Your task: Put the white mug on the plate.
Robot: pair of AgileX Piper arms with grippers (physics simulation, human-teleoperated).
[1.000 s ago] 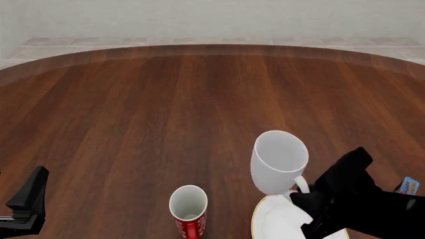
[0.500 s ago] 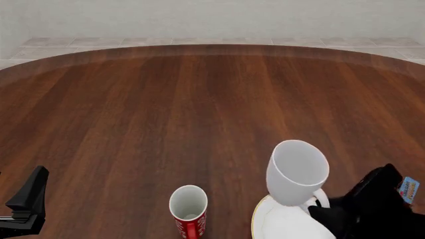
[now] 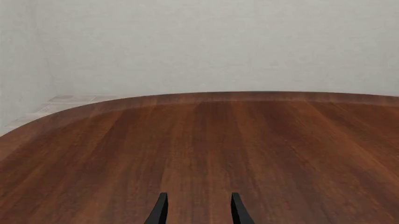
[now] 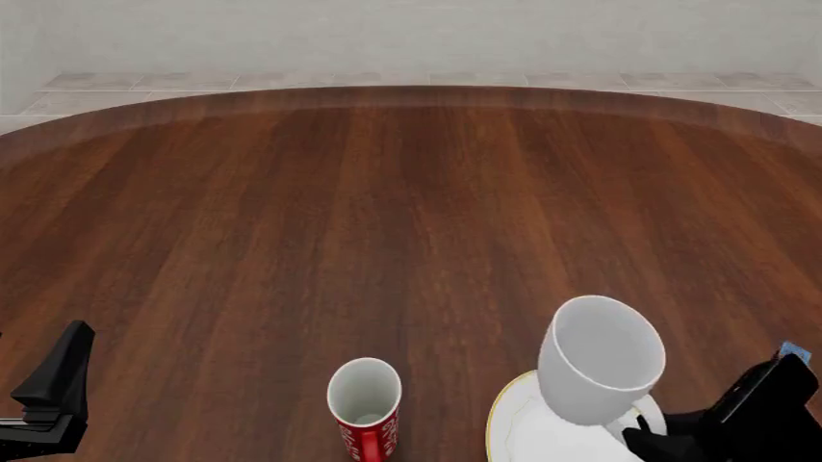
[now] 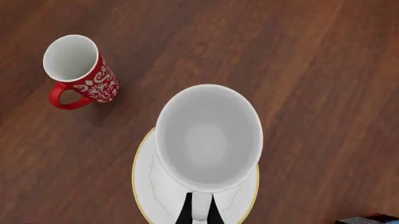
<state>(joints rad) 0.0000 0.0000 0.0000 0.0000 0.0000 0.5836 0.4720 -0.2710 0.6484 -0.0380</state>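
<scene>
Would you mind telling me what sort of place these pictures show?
Probably a simulated dining or kitchen setting: a large round dark wooden table, a plain white ceramic mug over a gold-rimmed white plate, a red patterned mug, a plain pale wall and tiled floor behind.

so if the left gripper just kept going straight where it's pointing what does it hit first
Nothing, as far as the left wrist view shows: ahead of the left gripper lies only bare table, then the wall; depth is unclear.

Ahead of us the worktop lies bare to its far edge. Near us, the red mug stands just left of the plate, a narrow gap between; the white mug blocks the plate from above.
</scene>
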